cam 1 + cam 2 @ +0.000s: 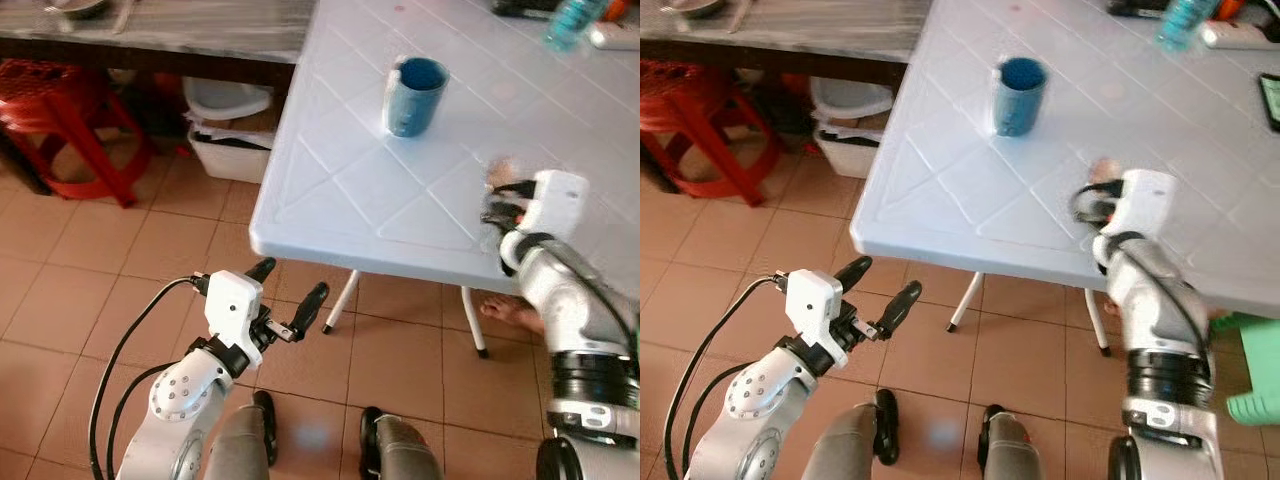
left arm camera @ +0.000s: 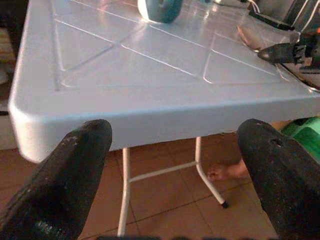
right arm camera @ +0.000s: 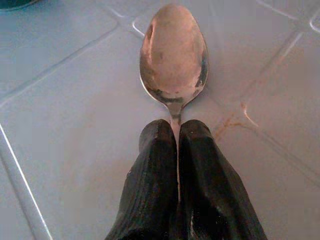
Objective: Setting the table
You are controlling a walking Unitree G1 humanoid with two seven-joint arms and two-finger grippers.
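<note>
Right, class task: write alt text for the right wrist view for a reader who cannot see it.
The right end effector grips a metal spoon by its handle, its two black fingers pressed together, with the bowl pointing away over the pale blue table.

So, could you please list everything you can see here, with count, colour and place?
table: one, pale blue, in front of the robot
mug: one, blue, upright on the table
spoon: one, silver, held over the table top
bottle: one, teal, blurred, far side of the table
stool: one, red, on the floor to the left
tub: one, white, under the grey bench
person's foot: one, bare, under the table
left gripper: black fingers, open, below the table edge
right gripper: black fingers, shut on the spoon
</note>
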